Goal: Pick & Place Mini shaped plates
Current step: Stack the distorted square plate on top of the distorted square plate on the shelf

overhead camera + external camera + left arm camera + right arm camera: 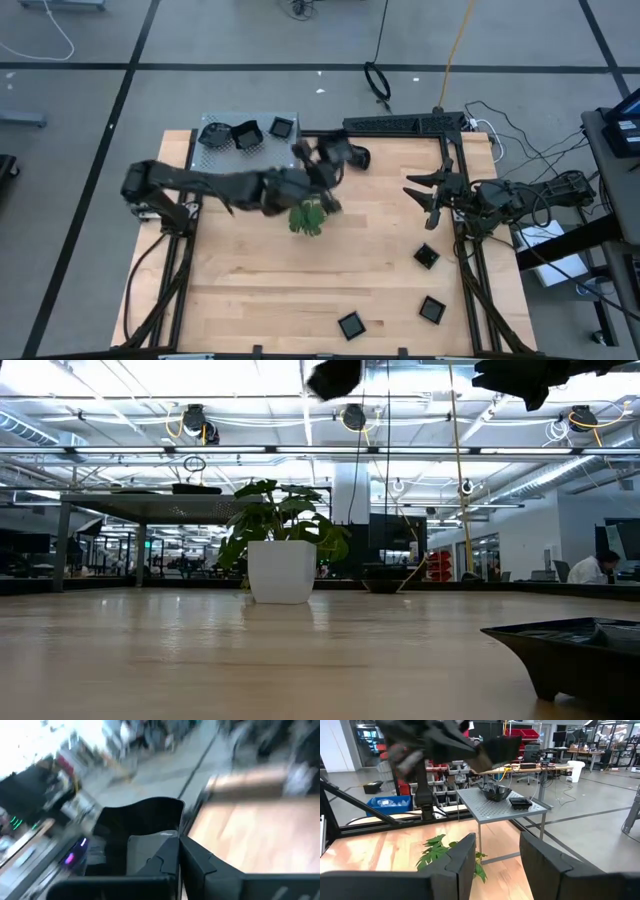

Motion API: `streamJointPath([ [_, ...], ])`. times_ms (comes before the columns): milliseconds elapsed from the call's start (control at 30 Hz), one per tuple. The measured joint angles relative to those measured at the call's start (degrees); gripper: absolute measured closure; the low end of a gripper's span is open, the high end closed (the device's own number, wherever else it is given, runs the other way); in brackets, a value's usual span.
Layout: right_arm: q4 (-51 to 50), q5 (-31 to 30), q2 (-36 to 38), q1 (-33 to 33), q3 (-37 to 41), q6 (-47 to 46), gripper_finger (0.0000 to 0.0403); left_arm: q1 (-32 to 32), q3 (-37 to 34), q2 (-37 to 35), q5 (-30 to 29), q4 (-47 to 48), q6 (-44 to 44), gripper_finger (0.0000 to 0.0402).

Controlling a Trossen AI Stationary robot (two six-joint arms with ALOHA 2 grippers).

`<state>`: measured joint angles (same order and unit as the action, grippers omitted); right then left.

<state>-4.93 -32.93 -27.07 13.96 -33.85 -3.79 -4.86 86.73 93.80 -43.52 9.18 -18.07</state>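
My left gripper hangs in the air over the far middle of the table, shut on a mini shaped plate, black and glossy. The left wrist view shows that plate against a blurred background, just ahead of the fingers. Three more plates lie flat on the table toward the near right. Others sit on the grey perforated box at the far left. My right gripper is open at the right side, above the table, and holds nothing. My left gripper holds the black plate by its edge nearest the fingers; I can't see whether one finger is inside the rim. The plate is lifted clear of the table, tilted, and sticks out ahead of the fingers toward the table's right.
A green leafy sprig in a white pot stands mid-table, just on the near side of the left gripper. A black frame rail runs along the far right edge. Bare wood lies at the near left and centre. One plate is close to the low camera.
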Motion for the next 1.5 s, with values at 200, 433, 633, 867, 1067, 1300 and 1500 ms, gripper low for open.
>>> streamJointPath([
  [200, 0.0, -0.01, 0.0, 0.0, 0.0, 0.0, 0.0261, 7.82, -0.04, -7.82, 4.3, 27.04, 9.64, 0.0392],
  [433, 0.0, 0.0, 0.02, 0.02, 0.0, 0.0, 0.0261, 16.81, -0.09, -12.93, 11.69, 48.21, 10.69, 0.0397],
  [633, -0.02, 0.0, 0.0, 0.01, 0.0, -0.01, 0.0261, 24.5, -3.4, -15.71, 14.5, 49.21, 7.72, 0.0391],
  [867, -0.02, -0.01, 0.02, 0.02, 0.0, -0.02, 0.0261, 32.5, -11.78, -19.15, 21.59, 44.45, 1.56, 0.039],
  [1067, -0.02, -0.02, 0.02, 0.02, 0.0, 0.0, 0.0261, 36.44, -17.59, -21.01, 25.54, 38.61, -6.14, 0.0383],
  [1300, -0.02, 0.0, 0.0, 0.02, 0.0, -0.02, 0.0261, 39.0, -19.64, -21.4, 30.72, 38.93, -7.53, 0.0386],
  [1500, -0.02, 0.0, 0.01, 0.02, 0.0, -0.01, 0.0261, 39.04, -19.67, -21.5, 30.57, 38.52, -9.78, 0.0346],
])
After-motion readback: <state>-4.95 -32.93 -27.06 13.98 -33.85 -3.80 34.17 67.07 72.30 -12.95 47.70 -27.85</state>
